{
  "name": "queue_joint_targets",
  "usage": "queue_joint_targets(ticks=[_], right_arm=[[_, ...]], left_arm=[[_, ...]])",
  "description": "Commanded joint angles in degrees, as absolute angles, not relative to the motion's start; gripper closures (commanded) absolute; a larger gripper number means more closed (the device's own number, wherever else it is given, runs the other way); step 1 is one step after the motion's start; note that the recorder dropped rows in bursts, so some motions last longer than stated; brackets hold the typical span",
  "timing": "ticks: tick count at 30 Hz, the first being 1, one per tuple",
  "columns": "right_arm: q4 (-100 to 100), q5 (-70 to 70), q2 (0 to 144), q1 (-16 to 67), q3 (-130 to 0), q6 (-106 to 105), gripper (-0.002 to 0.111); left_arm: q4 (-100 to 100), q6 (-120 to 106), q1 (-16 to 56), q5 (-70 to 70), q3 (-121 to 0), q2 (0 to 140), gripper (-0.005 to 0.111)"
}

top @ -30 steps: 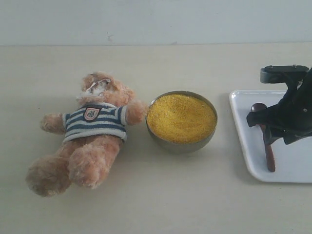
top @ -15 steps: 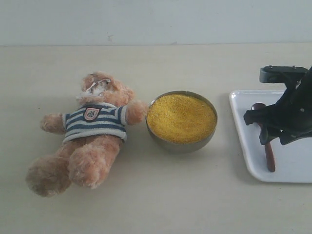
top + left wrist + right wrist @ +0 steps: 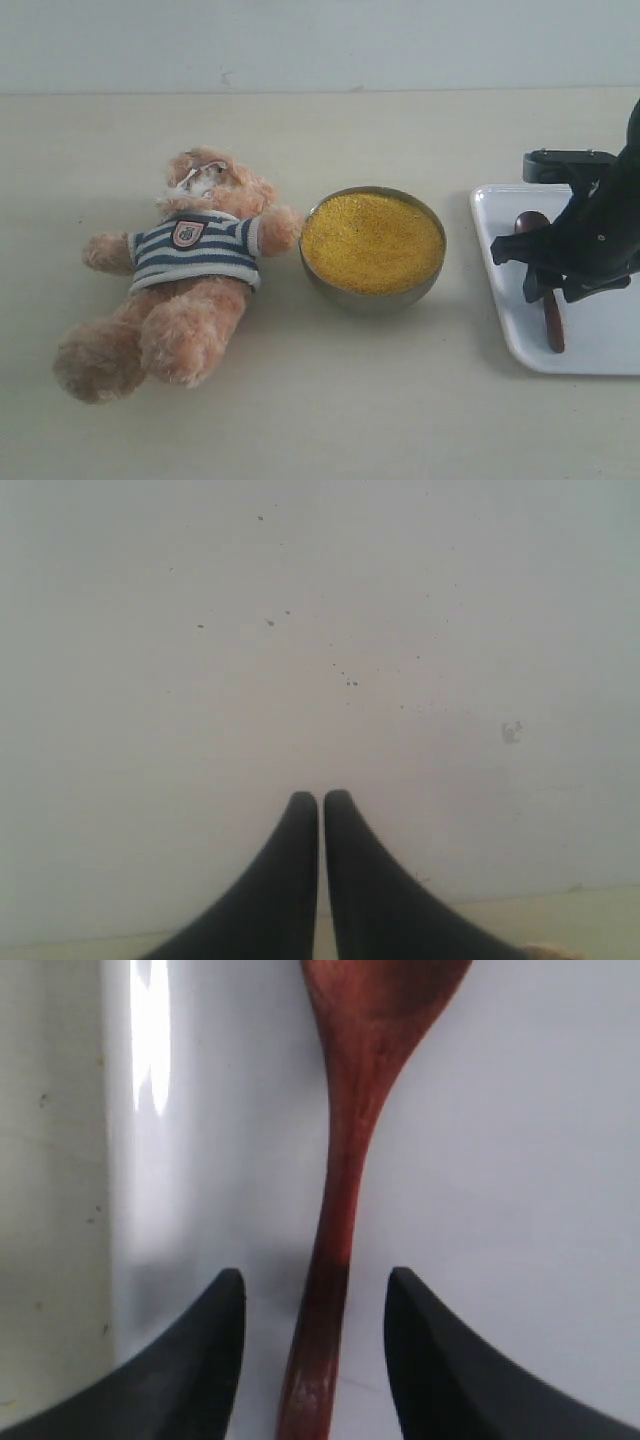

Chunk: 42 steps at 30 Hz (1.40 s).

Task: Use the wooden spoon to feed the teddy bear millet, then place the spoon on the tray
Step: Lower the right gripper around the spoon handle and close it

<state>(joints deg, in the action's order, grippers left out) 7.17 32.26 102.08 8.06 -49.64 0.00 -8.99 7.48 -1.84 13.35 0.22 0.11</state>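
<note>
The teddy bear [image 3: 190, 265] lies on its back at the left of the table, one arm touching the steel bowl [image 3: 370, 297] heaped with yellow millet [image 3: 372, 240]. The wooden spoon [image 3: 552, 322] lies flat on the white tray [image 3: 600, 345] at the right. My right gripper [image 3: 540, 275] hangs over the spoon's handle. In the right wrist view it [image 3: 315, 1278] is open, with the wooden spoon [image 3: 345, 1190] running between the fingers and touching neither. My left gripper [image 3: 320, 796] is shut and empty, facing a pale wall; it is out of the exterior view.
The tray [image 3: 520, 1160] has a low rim beside the left finger, with bare table [image 3: 50, 1160] beyond it. A pale wall runs along the back of the table [image 3: 330, 420].
My right gripper has shifted slightly left and lower over the spoon's handle. The spoon, bear and bowl have not moved.
</note>
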Motion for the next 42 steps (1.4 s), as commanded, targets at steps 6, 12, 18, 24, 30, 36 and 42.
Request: queue_joint_targets(ticks=[6, 12, 18, 24, 30, 36, 42], right_arm=[[6.9, 32.5, 103.6, 8.0, -52.8, 0.0, 0.066], [6.3, 32.4, 103.6, 8.0, -52.8, 0.0, 0.066], [5.3, 34.6, 103.6, 8.0, -52.8, 0.9, 0.066], [5.6, 40.0, 103.6, 8.0, -52.7, 1.1, 0.066], [6.9, 42.3, 103.6, 8.0, -52.7, 1.4, 0.066], [7.9, 32.8, 98.7, 8.0, -43.8, 2.5, 0.066], [9.1, 31.7, 96.0, 8.0, -43.6, 2.5, 0.066]], left_arm=[[-8.7, 7.7, -1.5, 13.5, 0.0, 0.0, 0.103], [-8.7, 7.7, -1.5, 13.5, 0.0, 0.0, 0.103], [-8.7, 7.7, -1.5, 13.5, 0.0, 0.0, 0.103], [-8.7, 7.7, -1.5, 13.5, 0.0, 0.0, 0.103], [-8.7, 7.7, -1.5, 13.5, 0.0, 0.0, 0.103], [-8.7, 7.7, -1.5, 13.5, 0.0, 0.0, 0.103], [-8.7, 7.7, -1.5, 13.4, 0.0, 0.0, 0.103]])
